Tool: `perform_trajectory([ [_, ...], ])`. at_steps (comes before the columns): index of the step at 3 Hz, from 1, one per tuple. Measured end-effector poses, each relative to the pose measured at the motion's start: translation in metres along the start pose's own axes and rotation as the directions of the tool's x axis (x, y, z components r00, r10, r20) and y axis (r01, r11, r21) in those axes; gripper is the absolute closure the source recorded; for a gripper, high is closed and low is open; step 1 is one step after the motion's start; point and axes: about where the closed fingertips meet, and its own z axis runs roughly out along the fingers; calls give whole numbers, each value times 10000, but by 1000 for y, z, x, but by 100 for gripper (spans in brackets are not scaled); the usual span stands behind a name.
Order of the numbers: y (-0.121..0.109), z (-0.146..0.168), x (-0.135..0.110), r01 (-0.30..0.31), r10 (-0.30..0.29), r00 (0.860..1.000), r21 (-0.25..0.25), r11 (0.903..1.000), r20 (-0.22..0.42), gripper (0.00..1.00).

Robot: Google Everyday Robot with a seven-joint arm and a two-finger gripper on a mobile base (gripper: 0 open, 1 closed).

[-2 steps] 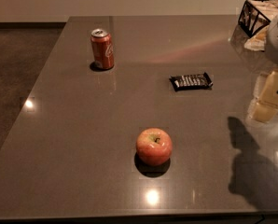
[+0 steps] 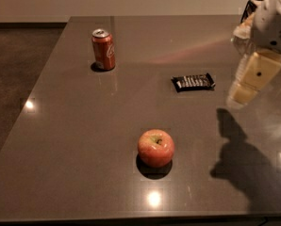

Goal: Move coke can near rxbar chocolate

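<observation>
The coke can [image 2: 103,49], red with a silver top, stands upright at the far left of the dark table [image 2: 84,140]. The rxbar chocolate [image 2: 193,82], a flat black bar with white lettering, lies right of the middle of the table. My gripper [image 2: 248,83] hangs above the table at the right edge of the view, just right of the bar and far from the can. It holds nothing that I can see. Its shadow falls on the table below it.
A red-yellow apple [image 2: 155,148] sits near the front middle of the table. A dark object with white edges [image 2: 250,7] shows at the far right corner behind the arm. The table's left edge drops to a dark floor.
My gripper has moved left and slightly up, closer to the rxbar chocolate. The can, bar and apple have not moved.
</observation>
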Motion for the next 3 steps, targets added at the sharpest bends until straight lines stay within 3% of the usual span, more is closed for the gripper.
perform_trajectory([
  [2, -64, 33, -97, -443, 427, 9804, 44, 9990, 1921, 0],
  [3, -88, 62, -150, -865, 854, 9526, -91, 9962, 2919, 0],
])
